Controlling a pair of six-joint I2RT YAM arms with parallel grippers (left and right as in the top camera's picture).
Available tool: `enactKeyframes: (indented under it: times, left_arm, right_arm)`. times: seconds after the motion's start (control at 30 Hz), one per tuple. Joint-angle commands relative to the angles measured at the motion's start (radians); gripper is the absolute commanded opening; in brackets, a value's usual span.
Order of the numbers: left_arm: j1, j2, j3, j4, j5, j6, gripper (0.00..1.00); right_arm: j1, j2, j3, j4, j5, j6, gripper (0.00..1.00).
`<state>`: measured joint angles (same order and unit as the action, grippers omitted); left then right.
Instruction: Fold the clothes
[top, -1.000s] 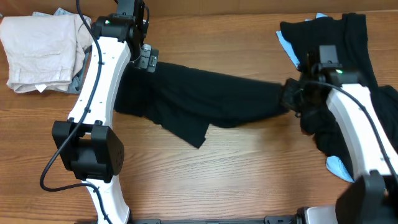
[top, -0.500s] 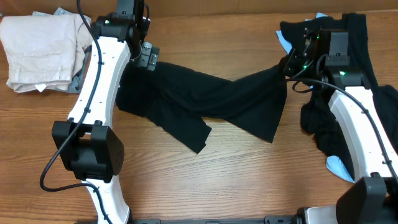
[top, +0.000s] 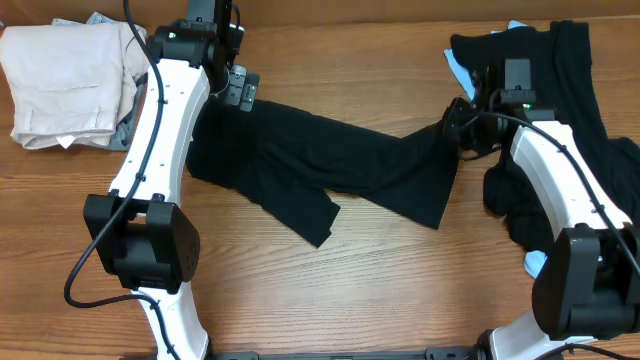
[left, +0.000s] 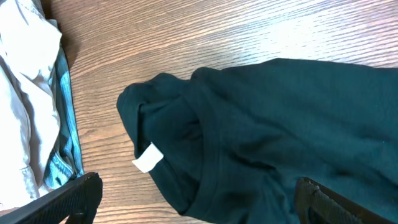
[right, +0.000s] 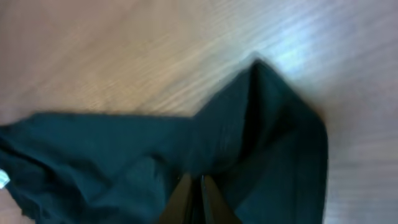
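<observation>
A black shirt (top: 340, 160) lies stretched across the middle of the table. My left gripper (top: 240, 92) is open at the shirt's left end. In the left wrist view its fingers (left: 199, 208) straddle the collar (left: 186, 124), which has a white tag (left: 146, 158). My right gripper (top: 458, 122) is shut on the shirt's right end and holds it raised, with the fabric hanging down below it. In the right wrist view the closed fingers (right: 198, 190) pinch the dark fabric (right: 93, 155).
A folded beige garment (top: 65, 85) sits on a blue-grey one at the back left, also showing in the left wrist view (left: 25, 93). A heap of black clothes (top: 565, 90) with light blue cloth (top: 545, 268) lies along the right side, under my right arm.
My right gripper has moved the shirt's right end toward the back, so the bunched fabric has opened out into a hanging flap. The left arm has not moved.
</observation>
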<state>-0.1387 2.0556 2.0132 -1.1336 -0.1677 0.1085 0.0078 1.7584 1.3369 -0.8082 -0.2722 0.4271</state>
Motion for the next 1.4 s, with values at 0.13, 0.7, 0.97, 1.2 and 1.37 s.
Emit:
enactKeyframes:
  times: [0.13,0.7,0.97,1.2,1.37]
  left_arm:
    - [-0.006,-0.006,0.023,-0.014,0.013,0.011,1.0]
    - [-0.006,-0.006,0.023,-0.01,0.05,0.011,1.0]
    - [-0.006,-0.006,0.023,0.011,0.057,0.011,1.0]
    - [-0.014,-0.037,0.245,-0.235,0.094,-0.072,1.0]
    - [-0.054,-0.079,0.281,-0.446,0.211,-0.114,1.0]
  right_arm:
    - [-0.003,-0.072,0.007,-0.441,0.194,0.038,0.08]
    - [-0.003,0.13,0.007,-0.224,0.167,0.007,0.06]
    - [-0.02,0.123,0.079,-0.158,0.09,-0.006,0.41]
    - [-0.068,-0.105,0.127,-0.389,0.079,-0.038,0.62]
    - [-0.075,-0.225,0.121,-0.555,0.159,-0.037,0.79]
